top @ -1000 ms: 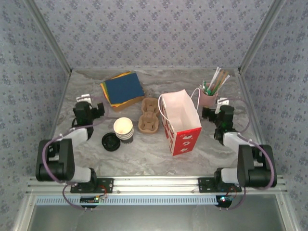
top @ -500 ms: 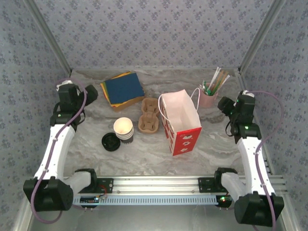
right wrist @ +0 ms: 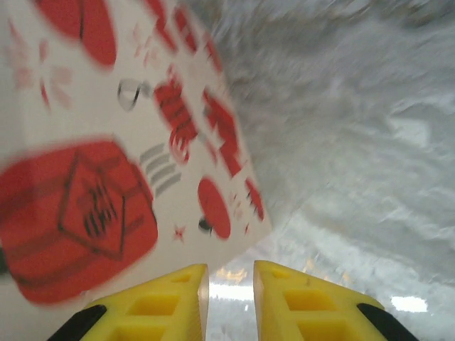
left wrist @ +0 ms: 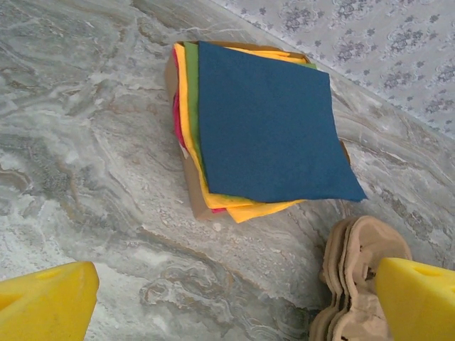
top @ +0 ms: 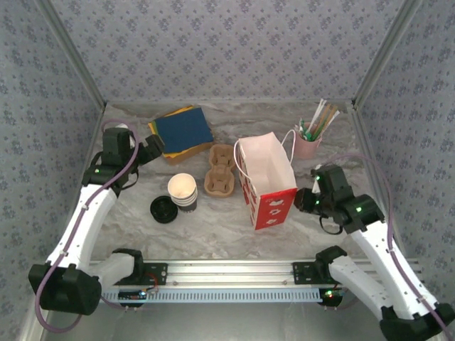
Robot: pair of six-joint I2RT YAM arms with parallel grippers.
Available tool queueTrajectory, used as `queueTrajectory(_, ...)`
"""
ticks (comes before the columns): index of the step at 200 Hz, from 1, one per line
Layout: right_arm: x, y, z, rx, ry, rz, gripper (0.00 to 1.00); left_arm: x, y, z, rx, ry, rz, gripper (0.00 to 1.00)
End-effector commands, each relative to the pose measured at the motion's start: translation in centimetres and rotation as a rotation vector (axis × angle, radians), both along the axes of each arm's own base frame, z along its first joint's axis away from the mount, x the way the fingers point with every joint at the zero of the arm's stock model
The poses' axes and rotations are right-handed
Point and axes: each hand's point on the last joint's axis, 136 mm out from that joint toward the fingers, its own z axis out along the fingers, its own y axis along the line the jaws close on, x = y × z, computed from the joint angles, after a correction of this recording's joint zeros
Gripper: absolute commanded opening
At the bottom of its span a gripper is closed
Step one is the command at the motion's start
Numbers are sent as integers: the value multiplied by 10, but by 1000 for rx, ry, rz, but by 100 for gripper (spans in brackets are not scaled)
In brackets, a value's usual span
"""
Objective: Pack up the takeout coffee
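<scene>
Paper cup [top: 183,190] stands upright, mouth up — left jaws gape wide, right jaws nearly closed, empty.

Both arms have white links with black joint housings. A purple cable loops along each arm. The left gripper [left wrist: 234,302] and the right gripper [right wrist: 229,302] have bright yellow, wedge-shaped fingers [right wrist: 160,305].

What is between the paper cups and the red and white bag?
Brown cup carriers sit between the paper cups and the bag, seen from the top camera.
</scene>
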Motion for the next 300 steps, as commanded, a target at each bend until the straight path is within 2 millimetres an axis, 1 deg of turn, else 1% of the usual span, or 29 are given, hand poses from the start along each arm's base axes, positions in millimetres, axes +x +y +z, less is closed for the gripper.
queueTrajectory(1, -28, 5, -27, -34, 126, -43, 25, 5, -6, 20, -32, -46, -13, 100)
queueTrajectory(22, -39, 17, -38, -67, 140, -19, 26, 5, -7, 19, -31, -44, -15, 100)
queueTrajectory(36, -42, 22, -42, -97, 135, 5, 29, 4, -7, 18, -30, -38, -17, 100)
queueTrajectory(51, -43, 18, -45, -131, 126, -12, 29, 3, -7, 17, -28, -35, -19, 100)
queueTrajectory(73, -41, 26, -49, -93, 120, -7, 28, 3, -9, 15, -29, -31, -24, 100)
queueTrajectory(85, -39, 29, -48, -92, 114, 10, 31, 4, -10, 14, -30, -30, -30, 100)
queueTrajectory(97, -37, 32, -42, -87, 89, 45, 37, 4, -12, 15, -27, -29, -37, 100)
queueTrajectory(109, -39, 38, -37, -72, 77, 105, 46, 4, -13, 15, -25, -31, -43, 100)
queueTrajectory(119, -42, 41, -31, -64, 70, 155, 48, 4, -14, 16, -25, -34, -48, 100)
queueTrajectory(132, -48, 45, -27, -56, 72, 217, 54, 5, -15, 17, -28, -34, -51, 100)
queueTrajectory(151, -56, 53, -31, -21, 92, 271, 55, 5, -15, 15, -35, -28, -49, 100)
queueTrajectory(172, -56, 64, -40, 36, 89, 281, 56, 4, -17, 12, -40, -20, -54, 100)
queueTrajectory(183, -51, 70, -44, 58, 74, 270, 61, 4, -18, 12, -39, -18, -56, 100)
queueTrajectory(198, -43, 77, -48, 77, 45, 263, 64, 3, -18, 12, -36, -16, -59, 100)
queueTrajectory(223, -26, 77, -56, 37, 9, 214, 68, 1, -17, 13, -31, -13, -61, 100)
queueTrajectory(234, -18, 79, -57, 33, -4, 204, 68, 1, -18, 12, -30, -11, -63, 100)
queueTrajectory(252, -6, 76, -62, 24, -13, 158, 69, 1, -18, 12, -33, -11, -62, 100)
queueTrajectory(266, 4, 70, -67, 6, -14, 117, 69, 2, -18, 12, -32, -11, -62, 100)
queueTrajectory(272, 12, 70, -64, 18, -36, 102, 69, 2, -18, 11, -32, -9, -62, 100)
queueTrajectory(290, 27, 65, -63, 12, -50, 75, 69, 2, -19, 12, -33, -9, -65, 100)
queueTrajectory(300, 36, 66, -63, 25, -54, 80, 69, 2, -19, 11, -32, -8, -66, 100)
